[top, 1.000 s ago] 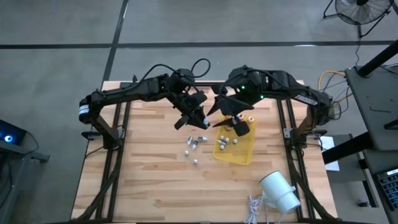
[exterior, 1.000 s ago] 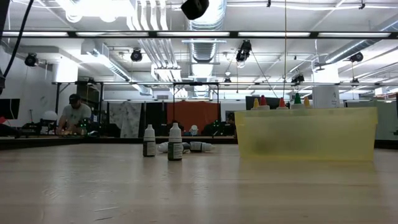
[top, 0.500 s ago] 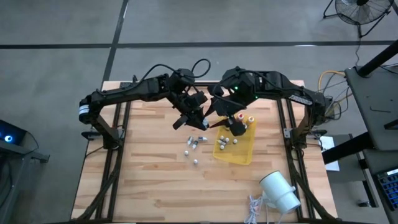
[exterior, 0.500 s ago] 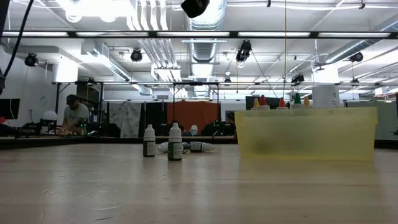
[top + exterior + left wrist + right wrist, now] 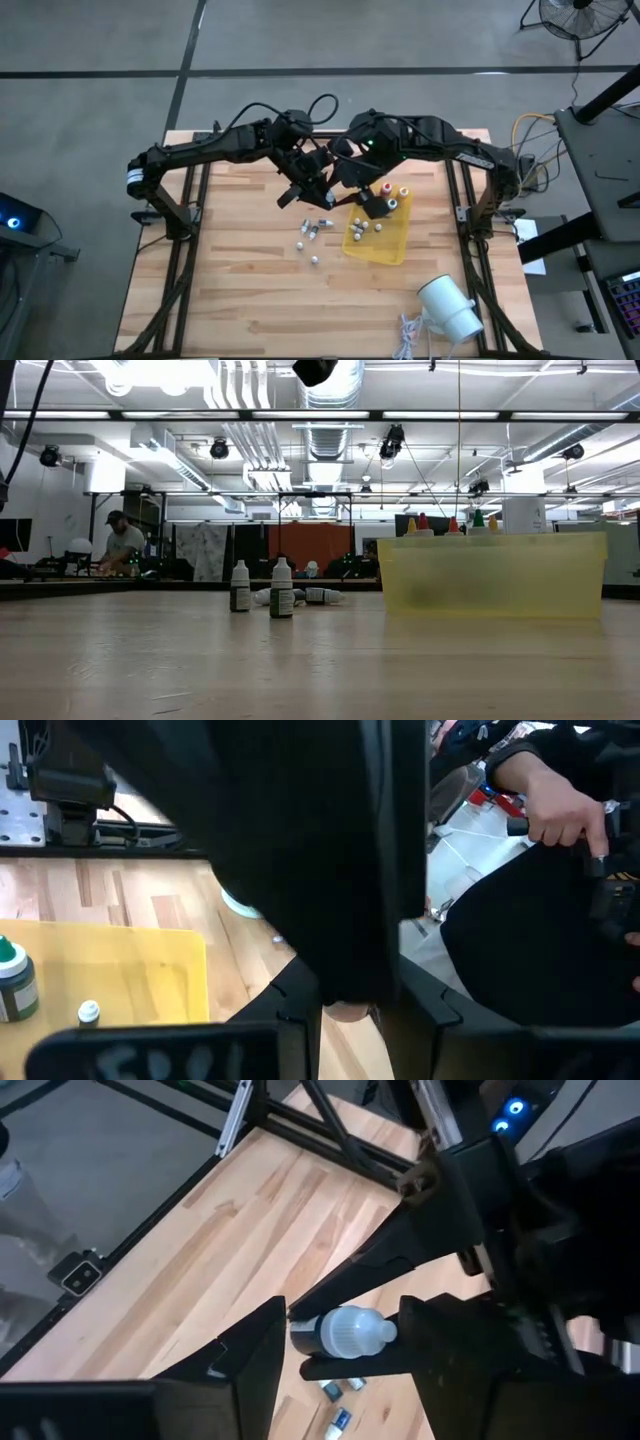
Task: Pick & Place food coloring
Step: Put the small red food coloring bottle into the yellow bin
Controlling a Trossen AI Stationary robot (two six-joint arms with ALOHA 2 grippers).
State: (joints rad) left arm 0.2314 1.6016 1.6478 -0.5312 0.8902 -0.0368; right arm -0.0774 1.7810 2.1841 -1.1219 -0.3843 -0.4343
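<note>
Left gripper (image 5: 306,190) clamps a white-capped food coloring bottle (image 5: 340,1333) in mid-air while the right gripper (image 5: 335,1348) brackets it with fingers parted, and a mistimed handover could drop it short of the yellow tray (image 5: 398,243).

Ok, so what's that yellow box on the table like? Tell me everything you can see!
The yellow box is a shallow rectangular tub that looks like see-through yellow plastic, with no lid. It sits flat and upright on the wooden table, a bit right of the middle and turned slightly crooked. Little bottles stand inside it. Their yellow, red and green tops poke above the rim at one end, and smaller white-capped ones sit lower down. Only the table and those bottles appear to touch it.
</note>
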